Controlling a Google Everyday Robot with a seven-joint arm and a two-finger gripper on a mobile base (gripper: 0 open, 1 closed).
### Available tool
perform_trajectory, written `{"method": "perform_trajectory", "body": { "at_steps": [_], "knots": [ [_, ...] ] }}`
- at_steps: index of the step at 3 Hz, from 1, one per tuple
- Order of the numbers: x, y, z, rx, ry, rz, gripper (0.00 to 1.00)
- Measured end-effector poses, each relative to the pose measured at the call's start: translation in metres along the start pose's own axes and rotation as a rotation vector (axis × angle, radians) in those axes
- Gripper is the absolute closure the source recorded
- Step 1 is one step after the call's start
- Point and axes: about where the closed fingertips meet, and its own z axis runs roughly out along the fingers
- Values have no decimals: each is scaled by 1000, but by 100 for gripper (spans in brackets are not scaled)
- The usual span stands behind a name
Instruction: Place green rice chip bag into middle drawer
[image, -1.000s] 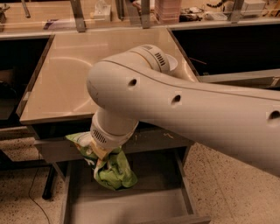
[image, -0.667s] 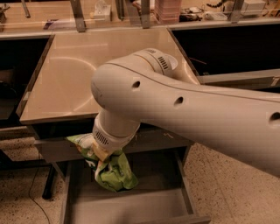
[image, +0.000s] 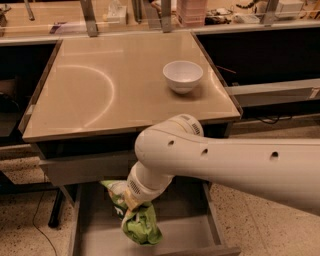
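The green rice chip bag (image: 140, 226) is crumpled bright green foil with white patches. It hangs from my gripper (image: 128, 212) at the end of the white arm (image: 200, 162). The gripper is shut on the bag's top, and the bag and wrist mostly cover its fingers. The bag hangs just above the flat grey bottom of the open middle drawer (image: 192, 235), over its left-centre part. The drawer is pulled out below the table, with low side walls on both sides.
A white bowl (image: 183, 76) stands on the beige table top (image: 100, 90) at the right rear. A shut grey drawer front (image: 85, 169) sits under the table edge above the open drawer. Speckled floor lies on both sides; shelves with clutter are behind.
The arm now sits lower in view and no longer covers the table, so the bowl shows. The bag is still held and hangs lower over the open drawer.
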Motion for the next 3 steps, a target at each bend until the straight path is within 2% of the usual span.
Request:
{"method": "perform_trajectory", "body": {
  "at_steps": [1,3],
  "knots": [
    [23,-19,48,-21,17,70,100],
    [22,-17,62,-38,0,59,100]
  ]
}}
